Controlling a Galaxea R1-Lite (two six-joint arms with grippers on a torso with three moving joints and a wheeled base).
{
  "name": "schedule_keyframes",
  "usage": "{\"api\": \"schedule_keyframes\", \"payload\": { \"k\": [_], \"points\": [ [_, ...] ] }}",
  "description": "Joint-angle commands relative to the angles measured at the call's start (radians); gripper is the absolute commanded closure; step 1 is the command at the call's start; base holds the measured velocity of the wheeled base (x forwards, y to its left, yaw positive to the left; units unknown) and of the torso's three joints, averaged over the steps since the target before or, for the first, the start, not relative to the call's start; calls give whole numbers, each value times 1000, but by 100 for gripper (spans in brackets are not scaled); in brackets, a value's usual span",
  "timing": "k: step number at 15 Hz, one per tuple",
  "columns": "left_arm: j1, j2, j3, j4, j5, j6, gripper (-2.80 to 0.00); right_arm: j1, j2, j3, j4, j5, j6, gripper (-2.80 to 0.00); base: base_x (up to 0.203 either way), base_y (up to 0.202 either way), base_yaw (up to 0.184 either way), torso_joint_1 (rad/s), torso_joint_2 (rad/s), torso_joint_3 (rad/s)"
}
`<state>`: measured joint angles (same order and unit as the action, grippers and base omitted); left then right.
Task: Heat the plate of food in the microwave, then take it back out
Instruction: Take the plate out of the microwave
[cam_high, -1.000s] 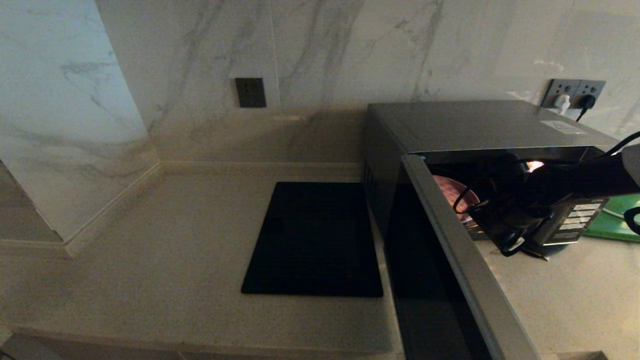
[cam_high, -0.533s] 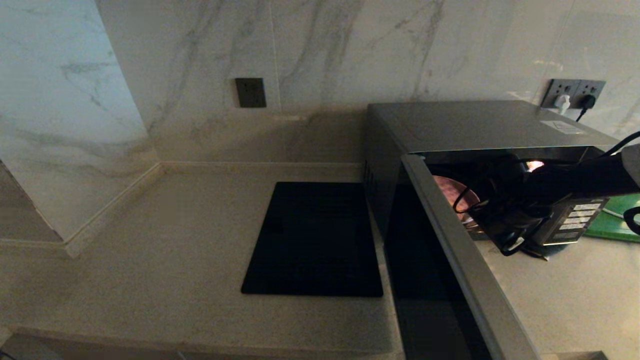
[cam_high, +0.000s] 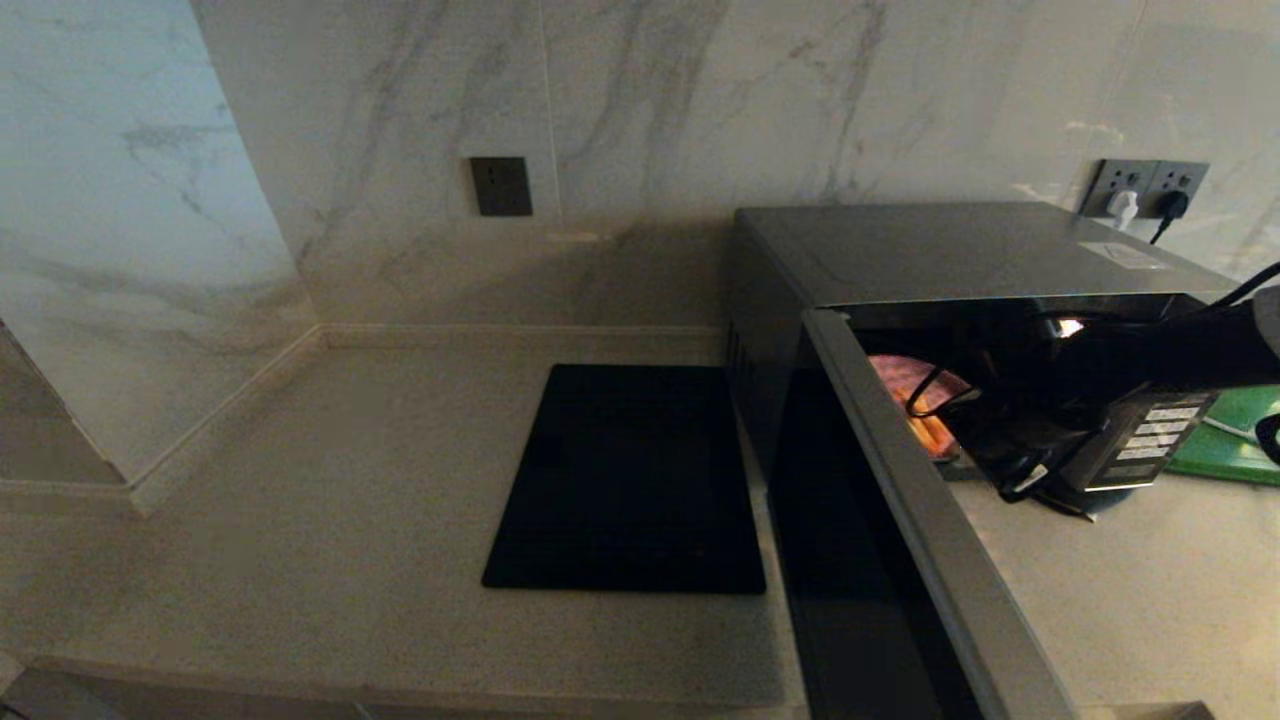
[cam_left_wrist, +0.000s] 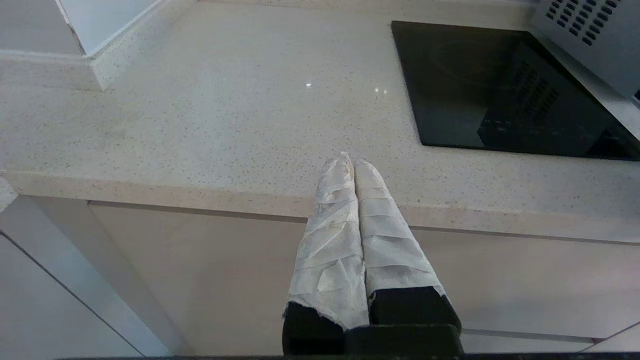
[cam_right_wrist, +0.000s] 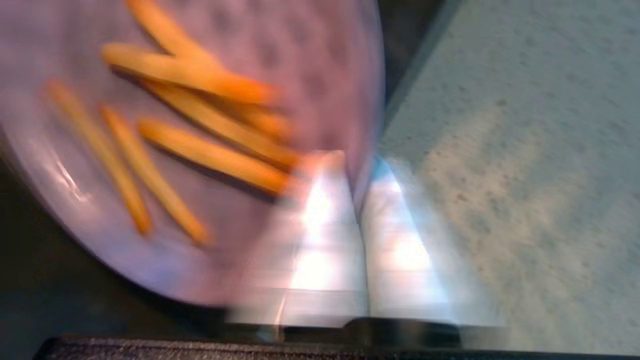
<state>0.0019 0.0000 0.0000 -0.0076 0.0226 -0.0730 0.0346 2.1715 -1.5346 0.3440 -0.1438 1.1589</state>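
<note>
The dark grey microwave (cam_high: 950, 250) stands at the right of the counter with its door (cam_high: 930, 540) swung wide open towards me. The pale lavender-pink plate (cam_high: 905, 385) with orange fries (cam_high: 930, 432) sits at the mouth of the lit cavity, partly hidden by the door edge and my right arm. In the right wrist view my right gripper (cam_right_wrist: 357, 165) is shut on the plate's rim (cam_right_wrist: 310, 55), fries (cam_right_wrist: 210, 155) lying just beside one finger. My left gripper (cam_left_wrist: 352, 161) hangs parked in front of the counter edge, shut on nothing.
A flat black slab (cam_high: 630, 480) lies on the speckled counter (cam_high: 350, 500) left of the microwave. A green board (cam_high: 1235, 440) lies to the microwave's right, below a wall socket (cam_high: 1145, 185). The marble wall closes the back and the left.
The plate has come outward in the cavity towards the opening, so the fries now show past the door edge. My right wrist has not moved. The left arm has not moved.
</note>
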Motion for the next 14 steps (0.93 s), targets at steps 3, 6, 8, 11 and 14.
{"api": "schedule_keyframes", "payload": {
  "k": [3,6,8,11,14],
  "points": [
    [0,0,0,0,0,-1,0,1,2,2,7,0,5,0,0,0,0,0,0,0],
    [0,2,0,0,0,-1,0,1,-1,4,7,-2,5,0,0,0,0,0,0,0],
    [0,0,0,0,0,-1,0,1,-18,12,8,0,5,0,0,0,0,0,0,0],
    [0,1,0,0,0,-1,0,1,-100,50,9,0,6,0,0,0,0,0,0,0],
    [0,0,0,0,0,-1,0,4,-212,151,9,7,8,0,0,0,0,0,0,0]
  ]
}}
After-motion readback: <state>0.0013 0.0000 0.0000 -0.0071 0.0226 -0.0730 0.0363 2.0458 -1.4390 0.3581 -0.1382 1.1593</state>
